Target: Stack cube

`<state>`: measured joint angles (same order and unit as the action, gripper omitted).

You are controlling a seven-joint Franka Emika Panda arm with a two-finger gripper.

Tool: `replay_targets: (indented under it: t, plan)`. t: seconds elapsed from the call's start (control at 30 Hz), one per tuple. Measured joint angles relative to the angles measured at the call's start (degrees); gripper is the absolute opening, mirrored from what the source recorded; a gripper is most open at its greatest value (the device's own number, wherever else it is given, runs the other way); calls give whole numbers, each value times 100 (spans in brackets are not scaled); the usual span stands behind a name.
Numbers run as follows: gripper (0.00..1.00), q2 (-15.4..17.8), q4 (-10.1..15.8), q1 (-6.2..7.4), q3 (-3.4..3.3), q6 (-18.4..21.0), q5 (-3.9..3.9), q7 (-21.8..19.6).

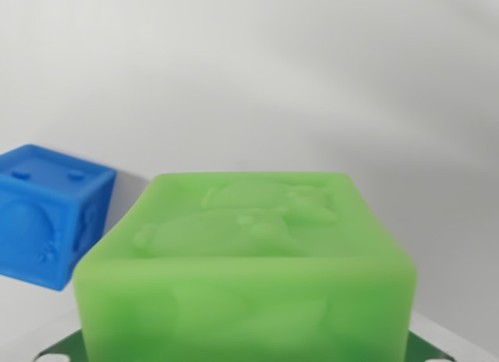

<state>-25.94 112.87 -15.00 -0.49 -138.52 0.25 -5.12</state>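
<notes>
In the wrist view, a green cube [245, 268] filled the lower middle of the picture, very close to the camera and a little blurred. Its top face showed a raised figure in relief. Under its lower corners, at five and seven o'clock, dark green patches [58, 348] were visible on the gripper's fingertips. A blue cube [51, 214] stood at nine o'clock from the green one, apart from it, with a shadow between them. The gripper's fingers appeared at the bottom edge of this view, on either side of the green cube, holding it.
</notes>
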Motion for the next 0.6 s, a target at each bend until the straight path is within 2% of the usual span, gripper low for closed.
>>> replay_targets:
  t: [0.6]
  plan:
    - [0, 401, 635, 211, 0, -231, 0, -702]
